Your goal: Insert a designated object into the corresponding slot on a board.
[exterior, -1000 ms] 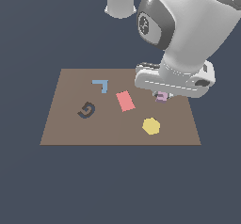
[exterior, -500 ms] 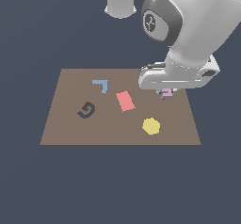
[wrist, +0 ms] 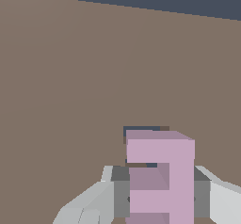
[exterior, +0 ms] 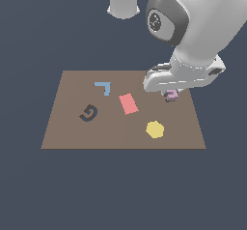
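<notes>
My gripper (exterior: 171,97) is shut on the pale pink E-shaped block (exterior: 171,94) and holds it low over the brown board (exterior: 72,127), near its far edge on the exterior view's right. In the wrist view the block (wrist: 181,171) sits between my two grey fingers (wrist: 120,192), with my gripper (wrist: 160,195) closed around it. A thin dark strip of the E-shaped slot (wrist: 141,130) shows just past the block's edge; the rest of the slot is hidden under the block. I cannot tell whether the block touches the board.
On the board lie a red rectangle (exterior: 128,103), a yellow hexagon (exterior: 155,129), a blue L-shaped piece (exterior: 103,87) and a dark G-shaped recess (exterior: 88,113). The arm's large white body (exterior: 198,26) hangs over the board's far right corner.
The hand with the pink block has shifted slightly toward the exterior view's right and the board's far edge. The pieces on the board have not moved.
</notes>
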`<act>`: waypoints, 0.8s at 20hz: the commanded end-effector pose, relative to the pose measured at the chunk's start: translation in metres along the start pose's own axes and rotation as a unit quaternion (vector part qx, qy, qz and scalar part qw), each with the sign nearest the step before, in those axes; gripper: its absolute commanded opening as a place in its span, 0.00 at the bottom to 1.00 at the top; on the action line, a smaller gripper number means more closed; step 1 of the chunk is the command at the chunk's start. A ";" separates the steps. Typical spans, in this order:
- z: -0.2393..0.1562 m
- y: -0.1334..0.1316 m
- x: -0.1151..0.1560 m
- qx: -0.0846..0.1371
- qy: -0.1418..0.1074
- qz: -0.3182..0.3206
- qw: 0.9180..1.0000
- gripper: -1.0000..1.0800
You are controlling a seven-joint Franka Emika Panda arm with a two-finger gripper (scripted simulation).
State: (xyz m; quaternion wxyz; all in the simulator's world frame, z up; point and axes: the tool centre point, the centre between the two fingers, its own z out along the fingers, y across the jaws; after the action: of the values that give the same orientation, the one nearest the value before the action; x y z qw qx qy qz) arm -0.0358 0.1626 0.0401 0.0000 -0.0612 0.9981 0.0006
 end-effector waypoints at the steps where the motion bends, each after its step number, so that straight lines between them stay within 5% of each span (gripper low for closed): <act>1: 0.000 0.000 0.000 0.000 0.000 0.000 1.000 0.00; 7: 0.010 -0.001 0.000 0.001 0.000 -0.001 1.000 0.00; 8: 0.010 -0.001 0.000 0.001 0.000 -0.001 1.000 0.96; 16: 0.010 -0.001 0.000 0.001 0.000 -0.001 1.000 0.96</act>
State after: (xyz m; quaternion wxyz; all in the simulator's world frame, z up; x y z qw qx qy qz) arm -0.0360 0.1620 0.0301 0.0005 -0.0626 0.9980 0.0001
